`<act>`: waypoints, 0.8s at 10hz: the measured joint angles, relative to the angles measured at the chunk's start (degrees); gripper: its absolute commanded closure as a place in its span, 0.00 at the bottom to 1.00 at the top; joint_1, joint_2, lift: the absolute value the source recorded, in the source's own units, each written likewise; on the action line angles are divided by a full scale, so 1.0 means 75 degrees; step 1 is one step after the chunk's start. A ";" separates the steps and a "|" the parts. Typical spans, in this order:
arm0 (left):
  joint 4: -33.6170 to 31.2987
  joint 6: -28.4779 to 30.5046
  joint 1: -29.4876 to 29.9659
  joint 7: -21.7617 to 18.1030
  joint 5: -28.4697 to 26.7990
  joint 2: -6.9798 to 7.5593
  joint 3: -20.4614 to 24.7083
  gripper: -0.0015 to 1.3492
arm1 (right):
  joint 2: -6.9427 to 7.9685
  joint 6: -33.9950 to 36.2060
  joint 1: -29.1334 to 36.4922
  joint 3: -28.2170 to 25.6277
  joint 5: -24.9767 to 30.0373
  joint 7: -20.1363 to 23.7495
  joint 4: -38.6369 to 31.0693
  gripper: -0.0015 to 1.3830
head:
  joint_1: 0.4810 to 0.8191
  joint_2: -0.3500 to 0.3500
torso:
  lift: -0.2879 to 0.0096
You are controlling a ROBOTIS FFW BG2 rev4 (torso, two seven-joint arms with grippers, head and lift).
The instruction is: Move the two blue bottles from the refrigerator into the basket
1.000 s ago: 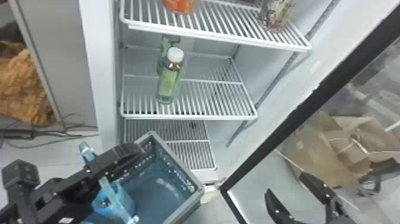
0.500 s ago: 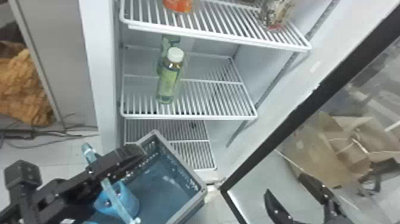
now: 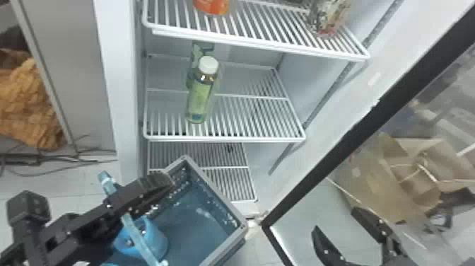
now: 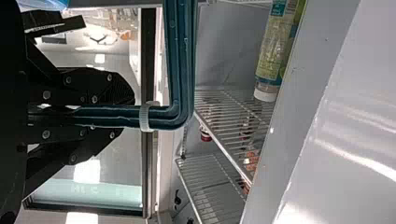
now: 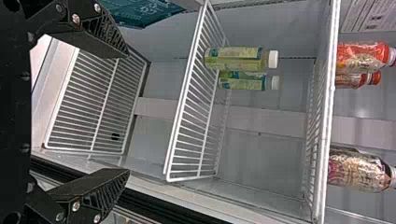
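Bottles point(image 3: 199, 97), two, green-labelled, white-capped, standing one behind the other on the refrigerator's white wire shelf point(image 3: 247, 139). Below, the grey basket point(image 3: 215, 191), clamped at the handle by the closed left hand point(image 3: 164, 181). To the right, before the glass door point(image 3: 318, 173), the right hand point(image 3: 335, 219), open and empty. Cables point(image 3: 19, 162) on the pale floor point(image 3: 70, 201) at left; brown paper point(image 3: 367, 177) beyond the glass. Rear bottle point(image 3: 203, 49) partly hidden by the front one; orange bottle point(image 3: 212, 7) above, cut off at the head view's top edge.

The front bottle point(image 3: 200, 95) is yellow-green with a white cap point(image 3: 208, 65), the rear bottle point(image 5: 243, 83) darker green. The wire shelf point(image 3: 247, 139) is striped in white. The basket point(image 3: 212, 188) is grey-rimmed and blue inside.
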 measured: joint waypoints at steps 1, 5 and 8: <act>0.0000 0.0002 -0.0004 0.0000 0.0000 -0.0002 0.0000 0.87 | -0.0008 0.0009 -0.0024 0.0000 0.0001 0.0002 0.0021 0.14 | 0.63 0.00 | 0.24; 0.0001 0.0003 0.0004 0.0000 0.0009 -0.0013 0.0000 0.87 | -0.0013 0.0056 -0.0104 0.0000 -0.0021 0.0033 0.0120 0.14 | 0.63 0.00 | 0.24; 0.0021 0.0003 0.0013 0.0004 0.0009 -0.0026 -0.0013 0.87 | -0.0021 0.0080 -0.0160 0.0000 -0.0040 0.0059 0.0199 0.14 | 0.63 0.00 | 0.24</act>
